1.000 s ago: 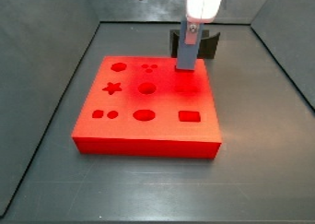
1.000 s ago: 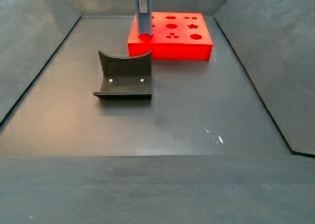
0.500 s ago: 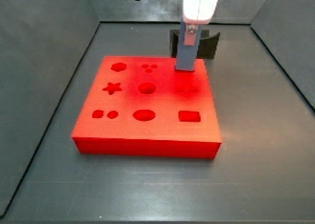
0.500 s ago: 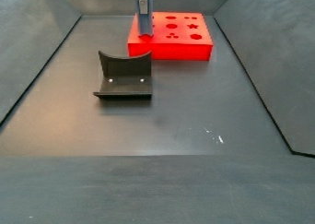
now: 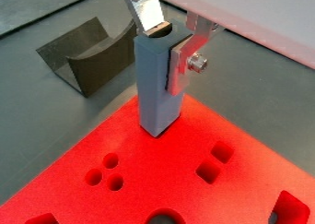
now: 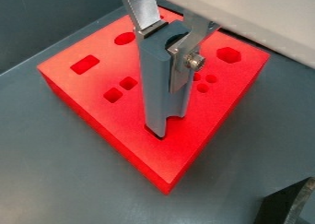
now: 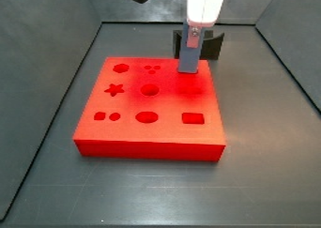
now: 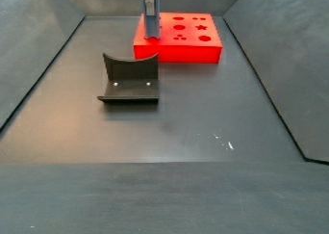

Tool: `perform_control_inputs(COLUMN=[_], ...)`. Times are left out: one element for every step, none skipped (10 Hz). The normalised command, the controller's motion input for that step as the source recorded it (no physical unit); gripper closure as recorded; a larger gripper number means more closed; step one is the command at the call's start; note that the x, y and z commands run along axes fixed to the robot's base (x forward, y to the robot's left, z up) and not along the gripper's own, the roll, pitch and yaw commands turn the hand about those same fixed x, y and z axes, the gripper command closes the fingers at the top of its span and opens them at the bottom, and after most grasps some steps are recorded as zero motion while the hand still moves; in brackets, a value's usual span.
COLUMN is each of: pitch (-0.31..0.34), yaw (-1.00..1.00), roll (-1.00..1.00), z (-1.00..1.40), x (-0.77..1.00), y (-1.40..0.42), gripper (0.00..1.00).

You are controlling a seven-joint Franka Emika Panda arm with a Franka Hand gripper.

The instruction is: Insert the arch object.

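Wrist views both show the gripper [image 5: 170, 41] clamped on a tall, slate-grey rectangular block, the arch object [image 5: 159, 88], with its flat silver fingers [image 5: 149, 14] pressing the upper part of opposite faces. The block hangs upright, its lower end at or just above the top face of the flat red board with recessed shape holes [image 5: 105, 200]; whether it touches cannot be told. Its U-shaped notch is visible in the second wrist view.

Seen from a side view, the gripper [image 7: 192, 35] and the arch object [image 7: 190, 53] stand over the far right part of the red board [image 7: 150, 145], beyond the square hole. Another side view places the gripper [image 8: 148, 1] at the far end of the dark grey floor [image 8: 180, 132], with the board [image 8: 184, 47] under it and the dark L-shaped fixture [image 8: 129, 81] well apart, nearer and to the left.

By its look the piece is rigid and light, with smooth faces that could slip or pivot between the pads. The high grip leaves a long length below, so a side push at the lower end may tilt it. Holding the broad flat faces square, as now, seems the sound choice.
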Motion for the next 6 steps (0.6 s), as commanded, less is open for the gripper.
perform_control_inputs(pitch=[0.0,0.0,0.0,0.0,0.0,0.0], yaw=[0.07,0.06,0.02,0.0,0.0,0.0], roll=[0.02,0.02,0.02,0.05,0.08,0.12], z=[-0.08,-0.08,-0.11,-0.17,-0.26,-0.32], x=[0.0,0.0,0.0,0.0,0.03,0.05], y=[0.0,0.0,0.0,0.0,0.0,0.0], gripper=[1.0,1.0,1.0,1.0,1.0,1.0])
